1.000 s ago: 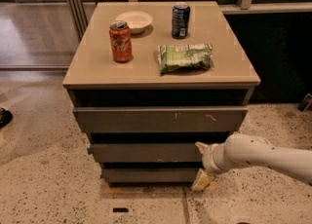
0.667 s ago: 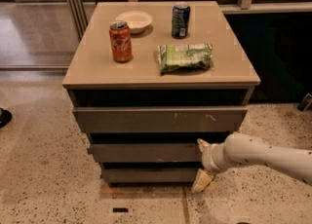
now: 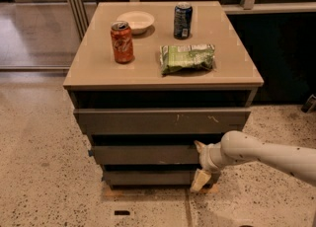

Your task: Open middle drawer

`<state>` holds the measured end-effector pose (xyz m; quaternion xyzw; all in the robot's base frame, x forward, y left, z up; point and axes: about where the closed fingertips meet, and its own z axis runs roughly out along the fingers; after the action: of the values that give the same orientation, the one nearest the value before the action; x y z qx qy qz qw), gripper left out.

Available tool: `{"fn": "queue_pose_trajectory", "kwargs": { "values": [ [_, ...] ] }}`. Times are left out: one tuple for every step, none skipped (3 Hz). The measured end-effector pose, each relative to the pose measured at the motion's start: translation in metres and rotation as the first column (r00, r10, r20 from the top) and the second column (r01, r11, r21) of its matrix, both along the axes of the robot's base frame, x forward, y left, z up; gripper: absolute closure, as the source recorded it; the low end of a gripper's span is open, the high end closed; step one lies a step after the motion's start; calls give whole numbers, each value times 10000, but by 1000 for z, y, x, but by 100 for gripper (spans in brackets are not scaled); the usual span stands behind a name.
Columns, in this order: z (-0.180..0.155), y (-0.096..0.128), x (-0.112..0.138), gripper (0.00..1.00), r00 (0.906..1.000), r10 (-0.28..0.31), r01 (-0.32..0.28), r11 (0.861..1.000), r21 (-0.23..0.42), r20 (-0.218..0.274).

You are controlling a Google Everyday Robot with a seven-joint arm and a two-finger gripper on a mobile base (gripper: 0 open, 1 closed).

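We count three drawers under the tabletop point(image 3: 98, 68). The middle drawer point(image 3: 143, 154) sits between the scratched top front point(image 3: 158, 121) and the short bottom one point(image 3: 148, 177). The gripper point(image 3: 199, 163) is at its right end, two fingers spread wide, holding nothing. On top are two cans, orange point(image 3: 122, 42) and blue point(image 3: 182, 20), one bowl point(image 3: 136, 21) and one green bag point(image 3: 187, 57).

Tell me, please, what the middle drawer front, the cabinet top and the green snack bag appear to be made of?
The middle drawer: probably painted wood or laminate, matte dark grey-brown, no glare. The cabinet top: likely laminate, smooth beige with faint sheen. The green snack bag: thin plastic film, crinkled and glossy. The pincer sits at the middle drawer's right end.
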<state>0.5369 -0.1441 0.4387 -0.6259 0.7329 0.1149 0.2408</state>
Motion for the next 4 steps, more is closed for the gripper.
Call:
{"fn": "queue_pose_trajectory", "kwargs": {
  "values": [
    [-2, 8, 12, 0, 9993, 365, -365, 9993, -127, -12],
    [-14, 24, 32, 0, 9955, 897, -914, 9941, -591, -299],
    [-14, 24, 32, 0, 9955, 897, -914, 9941, -591, -303],
    [-17, 21, 30, 0, 9949, 843, -875, 9944, -590, -560]
  ]
}}
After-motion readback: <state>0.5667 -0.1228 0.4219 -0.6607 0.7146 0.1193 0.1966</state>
